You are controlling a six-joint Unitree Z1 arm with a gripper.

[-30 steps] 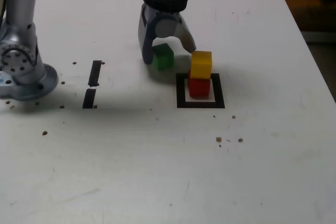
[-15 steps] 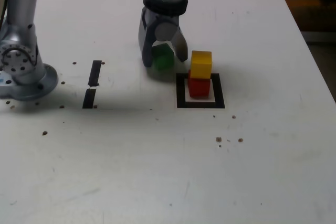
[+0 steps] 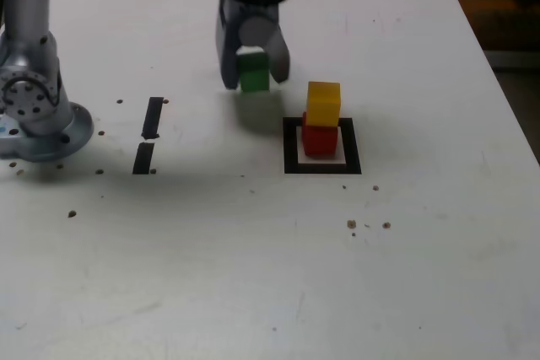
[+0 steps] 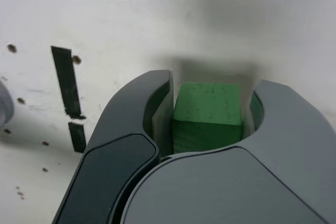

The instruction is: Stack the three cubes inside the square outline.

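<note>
My gripper (image 3: 253,73) is shut on the green cube (image 3: 253,72), which hangs a little above the white table with its shadow below it. The wrist view shows the same green cube (image 4: 208,114) pinched between the two grey fingers (image 4: 157,108). To the exterior view's right of it, the yellow cube (image 3: 323,104) sits on the red cube (image 3: 320,139). That pair stands inside the square outline (image 3: 321,147) of black tape.
The arm's round base (image 3: 38,115) stands at the exterior view's left. Two short black tape strips (image 3: 148,134) lie between the base and the outline. Small dark specks (image 3: 367,225) dot the table. The table's edge (image 3: 498,65) runs along the exterior view's right.
The jaws closed on the green cube, then the gripper moved sideways with it. The yellow and red cubes stayed put.
</note>
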